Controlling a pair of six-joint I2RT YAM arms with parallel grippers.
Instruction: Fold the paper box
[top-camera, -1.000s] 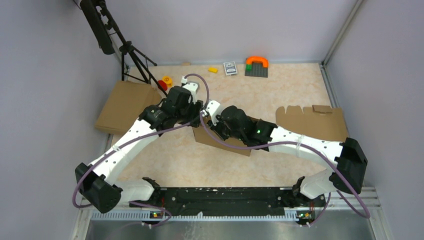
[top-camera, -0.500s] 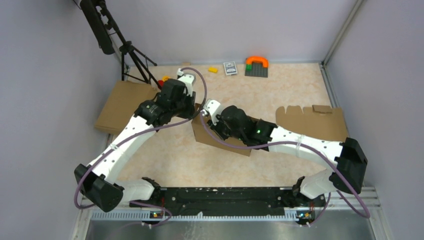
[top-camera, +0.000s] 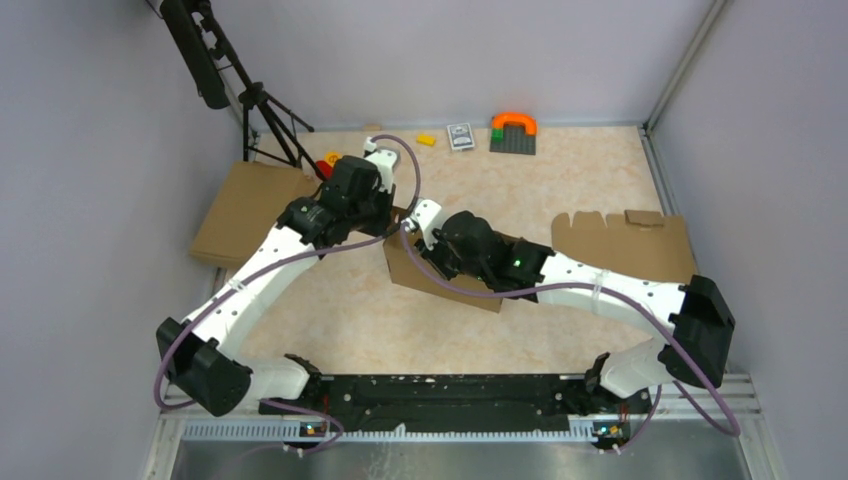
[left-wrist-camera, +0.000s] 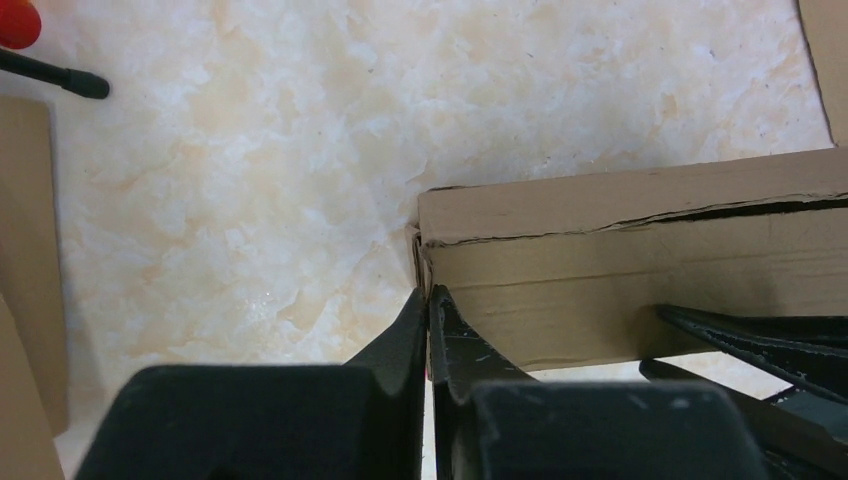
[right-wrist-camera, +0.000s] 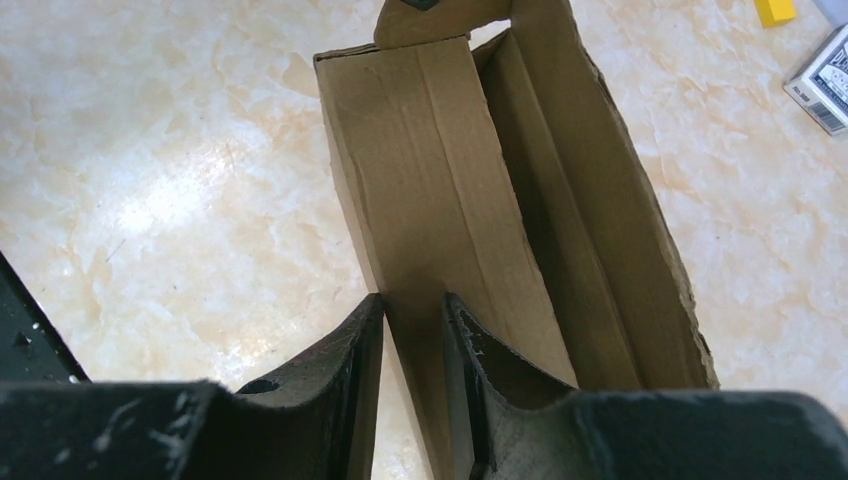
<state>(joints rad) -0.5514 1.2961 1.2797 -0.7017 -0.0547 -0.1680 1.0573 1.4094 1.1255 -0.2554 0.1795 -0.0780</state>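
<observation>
Brown paper box (right-wrist-camera: 430, 200), right gripper (right-wrist-camera: 412, 305) pinching wall

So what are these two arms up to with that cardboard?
They are folding the paper box in the middle of the table. The right gripper clamps one raised wall of it, while the left gripper, shut, has its tips at a corner. The box is half formed, open on top.

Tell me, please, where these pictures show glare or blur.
Top external view: soft, even light, fairly sharp, no glare. Left wrist view: the left hand fills the bottom, dark and out of focus; the paper box is sharp. Right wrist view: a bright glare patch lies on the table left of the box; the right hand is dark and slightly soft.
</observation>
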